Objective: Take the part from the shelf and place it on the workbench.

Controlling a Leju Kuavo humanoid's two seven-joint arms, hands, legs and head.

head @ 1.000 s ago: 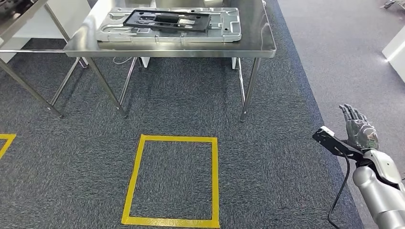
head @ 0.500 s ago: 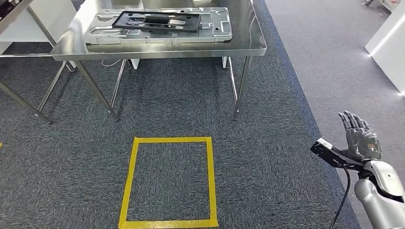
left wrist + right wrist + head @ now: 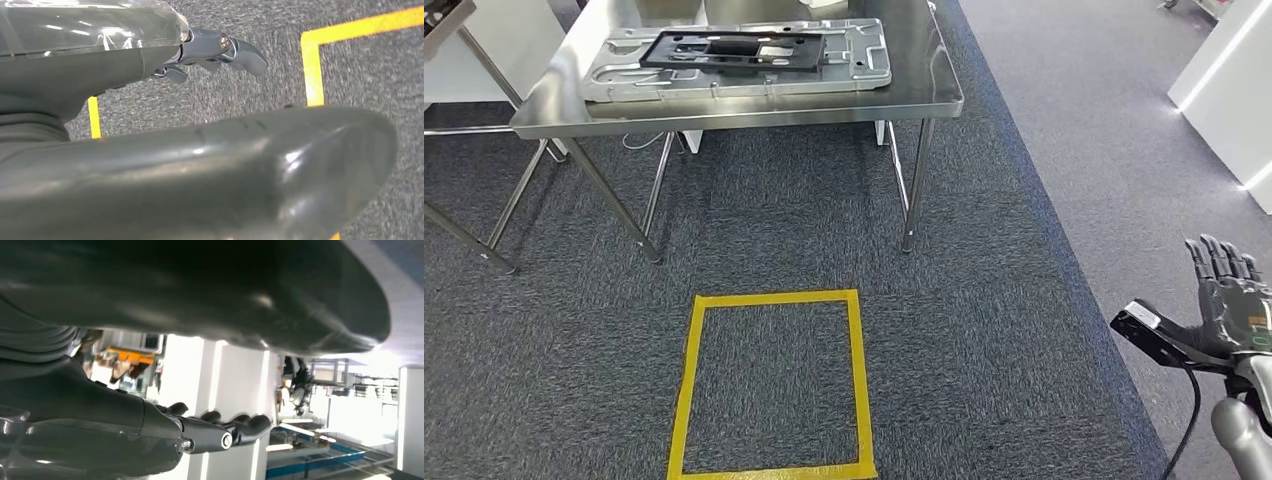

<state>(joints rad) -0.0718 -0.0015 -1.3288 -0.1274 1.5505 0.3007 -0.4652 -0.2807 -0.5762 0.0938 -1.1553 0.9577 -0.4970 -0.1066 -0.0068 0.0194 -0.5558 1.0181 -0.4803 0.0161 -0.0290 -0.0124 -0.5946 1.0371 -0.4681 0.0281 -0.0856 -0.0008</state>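
Factory workshop: steel workbench (image 3: 754, 104) at 12 o'clock, yellow floor-tape square (image 3: 772, 383) on grey carpet, metal tray (image 3: 734, 60) w/ black part.

Two steel tables (image 3: 754, 108), one silver tray (image 3: 864, 62), one black part (image 3: 734, 50), two yellow floor squares (image 3: 769, 385).

The workbench (image 3: 754, 105) was shiny bare steel with a silver-grey tray (image 3: 864, 62) and a flat black part (image 3: 734, 50) on it, sitting on speckled dark grey carpet (image 3: 984, 330) with a yellow tape square (image 3: 769, 385) in front of the workbench.
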